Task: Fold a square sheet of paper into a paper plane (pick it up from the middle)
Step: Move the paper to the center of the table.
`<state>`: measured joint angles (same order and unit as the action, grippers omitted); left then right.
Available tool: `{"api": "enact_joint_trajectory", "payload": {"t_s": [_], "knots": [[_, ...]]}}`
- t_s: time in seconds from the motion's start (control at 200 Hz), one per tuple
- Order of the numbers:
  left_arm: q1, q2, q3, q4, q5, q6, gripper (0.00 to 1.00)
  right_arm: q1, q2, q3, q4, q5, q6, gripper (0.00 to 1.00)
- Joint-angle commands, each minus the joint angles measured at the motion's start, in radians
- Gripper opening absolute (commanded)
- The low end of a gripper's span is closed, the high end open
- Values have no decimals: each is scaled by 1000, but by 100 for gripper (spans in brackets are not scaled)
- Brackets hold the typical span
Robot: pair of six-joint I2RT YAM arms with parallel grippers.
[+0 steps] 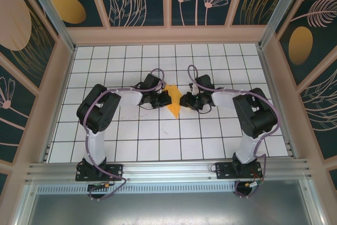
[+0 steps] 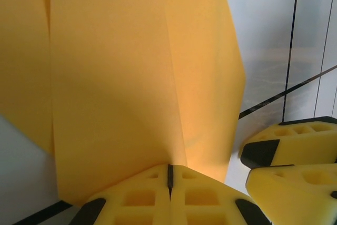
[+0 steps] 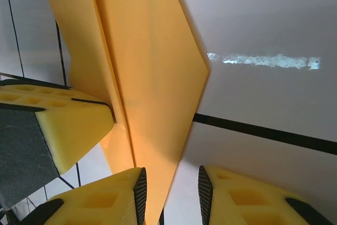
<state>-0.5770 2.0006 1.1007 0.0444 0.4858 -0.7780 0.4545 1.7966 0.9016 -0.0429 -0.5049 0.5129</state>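
Observation:
The paper plane (image 1: 172, 104) is orange-yellow paper folded into a narrow kite shape, its point toward the near edge, at the middle of the table between my two grippers. My left gripper (image 1: 164, 98) is shut on the paper plane (image 2: 131, 77); in the left wrist view the jaws (image 2: 169, 171) meet on a fold edge. My right gripper (image 1: 185, 101) stands open at the other side. In the right wrist view the plane (image 3: 152, 72) tapers down between the fingers of the right gripper (image 3: 171, 176), close to the left pad (image 3: 140, 188). The other pad is clear of the paper.
The white grid-tiled table (image 1: 210, 135) lies under both arms, walled by a wooden frame (image 1: 168, 35) with patterned panels. The right gripper's yellow fingers (image 2: 295, 151) show at the left wrist view's lower right. A left finger (image 3: 68, 125) shows at the right wrist view's left.

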Motion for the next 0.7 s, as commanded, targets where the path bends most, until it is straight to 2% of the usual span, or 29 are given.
{"api": "enact_joint_trajectory", "payload": {"t_s": [0.0, 0.185, 0.37, 0.46, 0.696], "knots": [[0, 10, -24, -18, 3, 30, 4, 12, 25, 5, 30, -22, 21, 36], [-1, -5, -63, 12, 13, 25, 2, 30, 45, 26, 30, -34, 26, 36], [-1, -34, -150, 139, 119, -28, 0, 46, 49, 37, 13, -21, 27, 35], [-1, -62, -199, 171, 118, -50, 0, 50, 31, 30, 2, 14, 36, 34], [0, -106, -308, 332, 165, -157, 1, 76, 10, 14, 35, -1, 77, 33]]}}
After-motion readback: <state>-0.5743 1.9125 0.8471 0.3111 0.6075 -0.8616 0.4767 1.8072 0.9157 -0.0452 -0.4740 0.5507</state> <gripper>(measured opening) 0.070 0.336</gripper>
